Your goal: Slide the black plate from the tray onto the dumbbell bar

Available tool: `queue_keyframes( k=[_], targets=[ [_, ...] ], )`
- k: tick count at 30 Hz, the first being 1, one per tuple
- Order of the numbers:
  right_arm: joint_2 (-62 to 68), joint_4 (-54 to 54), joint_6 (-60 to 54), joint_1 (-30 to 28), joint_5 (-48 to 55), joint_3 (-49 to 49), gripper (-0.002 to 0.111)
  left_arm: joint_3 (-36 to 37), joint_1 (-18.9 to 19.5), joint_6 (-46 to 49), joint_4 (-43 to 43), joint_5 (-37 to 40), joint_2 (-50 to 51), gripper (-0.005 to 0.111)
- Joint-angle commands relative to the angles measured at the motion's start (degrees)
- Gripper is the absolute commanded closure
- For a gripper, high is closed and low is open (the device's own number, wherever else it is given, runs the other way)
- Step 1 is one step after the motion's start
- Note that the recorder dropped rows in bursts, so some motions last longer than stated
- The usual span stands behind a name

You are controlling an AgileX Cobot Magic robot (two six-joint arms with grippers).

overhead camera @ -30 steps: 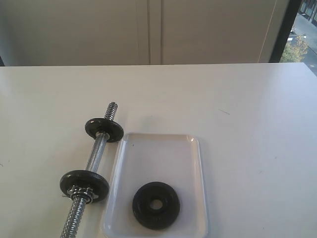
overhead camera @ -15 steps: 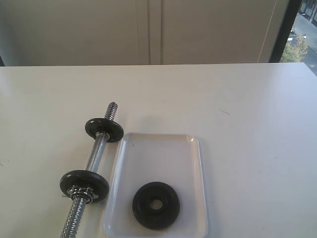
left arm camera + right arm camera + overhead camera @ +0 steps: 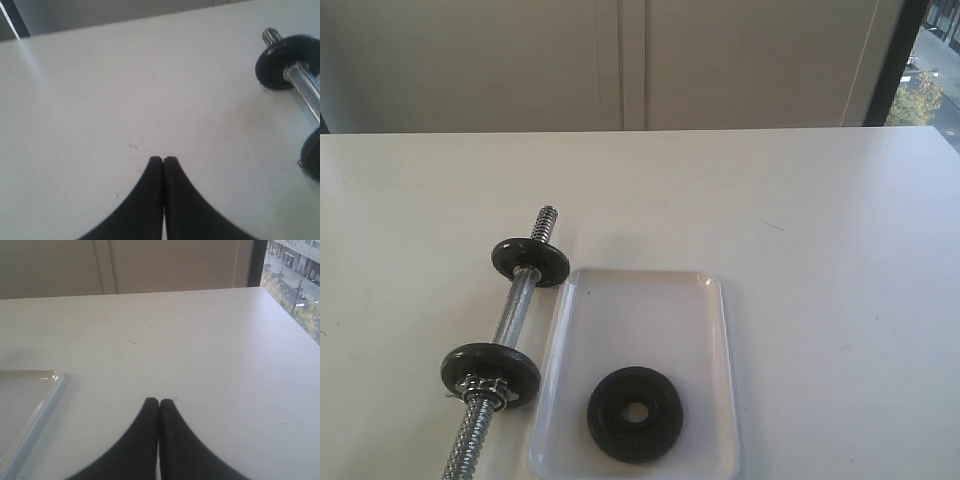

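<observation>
Lying flat at the near end of the tray (image 3: 650,300), the black plate (image 3: 635,413) has its centre hole facing up and nothing touching it. The far part of the tray is bare. Just beside the tray's left rim the dumbbell bar (image 3: 520,303) rests on the white surface (image 3: 820,250), running roughly parallel to that rim. It already carries a far disc (image 3: 530,262) and a near disc (image 3: 491,372), with a silver nut (image 3: 480,389) tight against the near one. Those two discs prop the rod clear of the surface, and probably keep it from rolling.

Neither arm shows in the exterior view. The left gripper (image 3: 163,161) hangs above bare surface with its fingers pressed together and nothing between them, the bar and far disc off to one side. The right gripper (image 3: 159,403) is likewise closed and empty, with only a corner of the tray in its view.

The task looks not yet begun. Because the plate lies flat, the low rim leaves little room to get under its edge. It would probably need tipping upright before its hole can meet a threaded end, and the far tip beyond the far disc looks free.
</observation>
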Motion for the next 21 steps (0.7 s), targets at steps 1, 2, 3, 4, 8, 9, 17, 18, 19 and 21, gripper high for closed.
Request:
queue_keyframes(
  k=[1,2,3,4,8,9,17,18,19,21],
  targets=[
    [-0.3,0.3,0.0,-0.1,-0.8,0.2,0.108,0.2,0.3,3.5,-0.1,-10.9,-0.3,0.107],
    [-0.3,0.3,0.0,-0.1,-0.8,0.2,0.108,0.2,0.3,3.5,-0.1,-14.0,-0.3,0.107],
    [-0.3,0.3,0.0,-0.1,-0.8,0.2,0.108,0.2,0.3,3.5,-0.1,-15.8,-0.3,0.107],
    [-0.3,0.3,0.0,-0.1,-0.8,0.2,0.108,0.2,0.3,3.5,-0.1,-17.7,-0.3,0.107],
    [-0.3,0.3,0.0,-0.1,-0.8,0.2,0.108,0.2,0.3,3.4,-0.1,-28.9,-0.3,0.107],
    [-0.3,0.3,0.0,-0.1,-0.8,0.2,0.108,0.2,0.3,3.2,-0.1,-31.2,-0.3,0.107],
    [-0.3,0.3,0.0,-0.1,-0.8,0.2,0.108,0.2,0.3,-8.7,-0.8,-47.8,-0.3,0.107],
    [-0.3,0.3,0.0,-0.1,-0.8,0.2,0.108,0.2,0.3,-8.7,-0.8,-48.6,-0.3,0.107],
    [-0.3,0.3,0.0,-0.1,-0.8,0.2,0.108,0.2,0.3,-9.3,-0.8,-50.6,-0.3,0.107],
    [-0.3,0.3,0.0,-0.1,-0.8,0.2,0.108,0.2,0.3,-13.1,-0.8,-55.3,-0.3,0.107]
  ],
)
